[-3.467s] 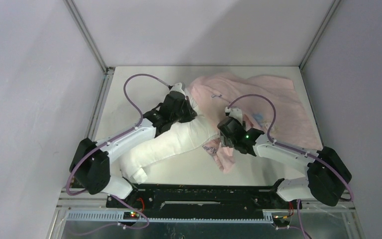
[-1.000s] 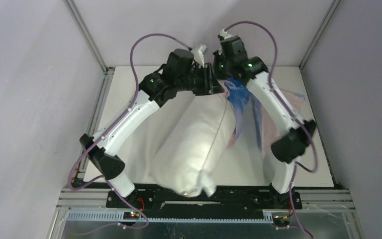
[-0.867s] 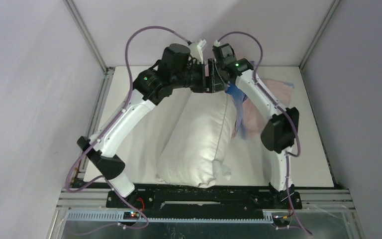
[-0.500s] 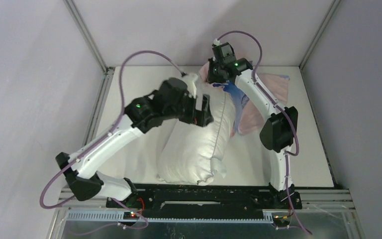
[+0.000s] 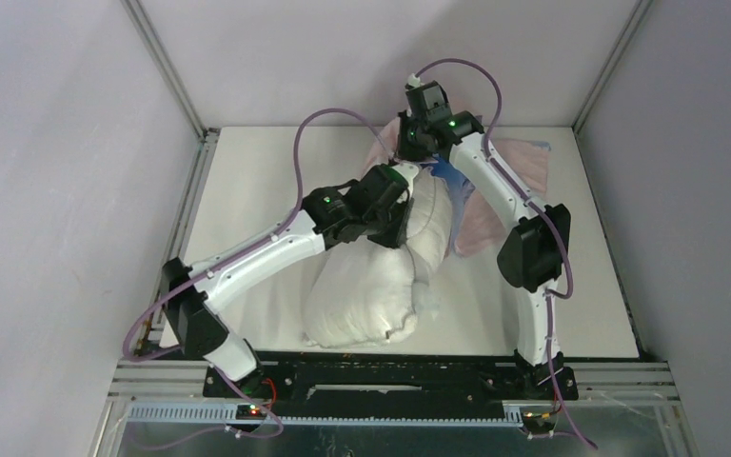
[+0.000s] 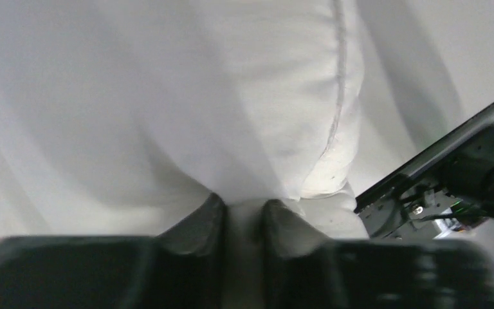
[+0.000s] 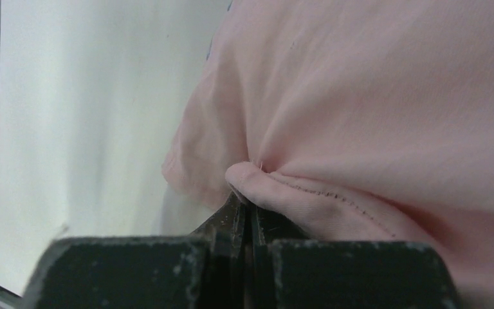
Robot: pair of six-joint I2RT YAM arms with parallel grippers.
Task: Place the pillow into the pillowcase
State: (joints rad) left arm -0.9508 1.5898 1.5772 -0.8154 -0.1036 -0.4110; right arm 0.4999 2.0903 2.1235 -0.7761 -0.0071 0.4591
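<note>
The plump white pillow point(image 5: 371, 286) lies lengthwise on the table, from the front edge toward the back. My left gripper point(image 5: 398, 228) sits on its upper half. In the left wrist view that gripper point(image 6: 243, 206) is shut on a fold of the pillow point(image 6: 167, 96). My right gripper point(image 5: 407, 152) is raised at the back, just past the pillow's far end. It is shut on the pink hem of the pillowcase point(image 7: 373, 96), as the right wrist view of the gripper point(image 7: 247, 203) shows. The pillowcase point(image 5: 519, 162) drapes down to the right, its blue side showing near the pillow.
The white table point(image 5: 247, 190) is boxed in by grey walls on three sides. A black rail point(image 5: 390, 367) with the arm bases runs along the front edge, and it also shows in the left wrist view point(image 6: 424, 187). Purple cables loop above both arms.
My left gripper let go of the pillow's top end at the back, came down toward the pillow's middle and closed on a fold there. The pillow slumped. The right gripper took hold of the pillowcase.
</note>
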